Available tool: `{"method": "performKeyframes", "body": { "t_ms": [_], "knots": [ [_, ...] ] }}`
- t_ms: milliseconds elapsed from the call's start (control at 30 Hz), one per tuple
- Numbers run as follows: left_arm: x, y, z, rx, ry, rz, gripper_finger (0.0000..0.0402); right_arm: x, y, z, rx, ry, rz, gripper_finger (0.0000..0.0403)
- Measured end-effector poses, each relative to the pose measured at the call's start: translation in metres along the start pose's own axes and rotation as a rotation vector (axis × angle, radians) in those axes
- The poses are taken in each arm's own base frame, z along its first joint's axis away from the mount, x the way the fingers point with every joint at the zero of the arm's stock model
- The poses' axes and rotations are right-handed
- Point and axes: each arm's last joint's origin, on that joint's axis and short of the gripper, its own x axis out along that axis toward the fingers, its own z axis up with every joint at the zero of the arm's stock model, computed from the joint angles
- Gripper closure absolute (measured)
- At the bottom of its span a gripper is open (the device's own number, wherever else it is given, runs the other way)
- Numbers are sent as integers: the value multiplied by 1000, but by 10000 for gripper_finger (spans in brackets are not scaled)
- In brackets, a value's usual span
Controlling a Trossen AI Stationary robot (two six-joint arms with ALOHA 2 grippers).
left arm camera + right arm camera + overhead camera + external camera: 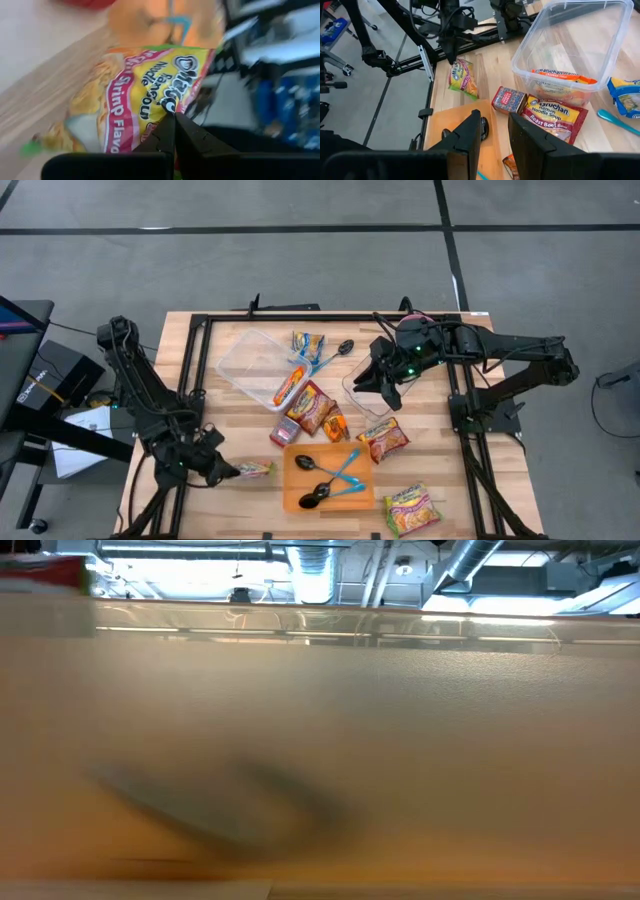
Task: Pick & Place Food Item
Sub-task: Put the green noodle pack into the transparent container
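Your left claw point(228, 471) pinches the edge of a yellow-and-pink shrimp-flavour noodle packet point(254, 470), fingers pressed together on the wrapper, at the near left of the wooden surface point(190, 380) just beside the orange tray point(355, 498). The grip looks thin, so lift slowly and keep the packet level; a quick swing could tear it free. Carry it high enough to clear the tray's rim and the red box point(283, 431) on the way.

Your right claw point(385, 380) hangs over the small clear tub point(352, 395) at the right, fingers slightly spread and holding nothing.

The large clear plastic container point(240, 360) at the back holds one orange noodle packet point(289, 385) against its wall. The orange tray carries three black spoons point(314, 482) with blue handles. Other packets lie loose between them.
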Motion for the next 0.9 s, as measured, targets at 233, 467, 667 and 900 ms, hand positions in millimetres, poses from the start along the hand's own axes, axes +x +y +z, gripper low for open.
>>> {"method": "performKeyframes", "body": {
  "t_ms": [233, 467, 667, 900],
  "knots": [
    [-2, -16, 6, -113, -299, -178, 401, 0, 1, 0, -5, 2, 4, 310],
    [-5, -26, 13, -154, -525, -256, 401, 1, 2, -1, -34, 4, 7, 310],
    [0, -35, 30, -172, -685, -255, 401, 0, 2, -1, -55, 2, 1, 310],
    [4, -49, 61, -133, -816, -225, 401, 0, 1, -1, -66, 2, -1, 310]
  ]
}}
